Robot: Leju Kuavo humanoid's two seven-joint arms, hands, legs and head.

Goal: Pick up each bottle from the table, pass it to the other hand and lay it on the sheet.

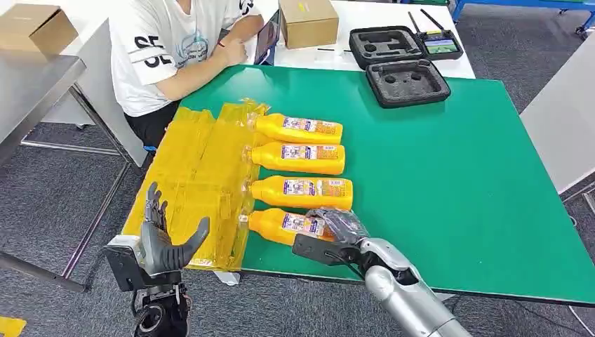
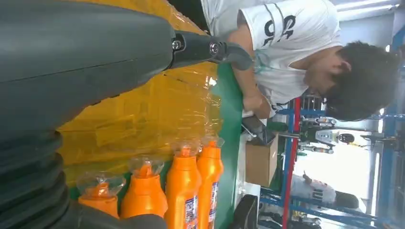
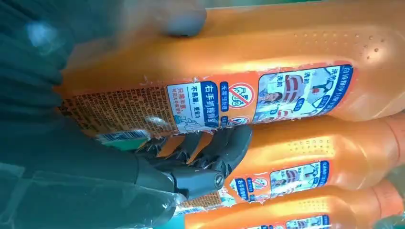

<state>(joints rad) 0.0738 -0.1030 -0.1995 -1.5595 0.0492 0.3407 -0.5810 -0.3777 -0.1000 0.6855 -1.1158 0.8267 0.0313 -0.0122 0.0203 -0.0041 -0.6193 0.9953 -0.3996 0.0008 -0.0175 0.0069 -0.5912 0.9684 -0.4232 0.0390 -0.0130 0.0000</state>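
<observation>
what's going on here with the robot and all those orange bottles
The right robot hand is closed around the nearest orange bottle of four lying in a row on the green table. The left robot hand waits open beside the yellow sheet, which has no bottle fully on it yet. A person sits at the far side.

Nearest bottle point(image 3: 248, 57), right wrist view: blue-bordered label point(image 3: 258, 98) with Chinese print; one white panel reads "右手抓握侧" beside a red crossed-circle prohibition sign. Blue tabs over the picture panels read "洗前". Dense small print at the base end, too fine to read. Next bottle point(image 3: 310, 152), at 6 o'clock of it in this view, carries the same label, too small to read.

Person's white T-shirt point(image 1: 151, 42), head view: large black letters, partly seen, "SE" twice on the sleeve.
</observation>
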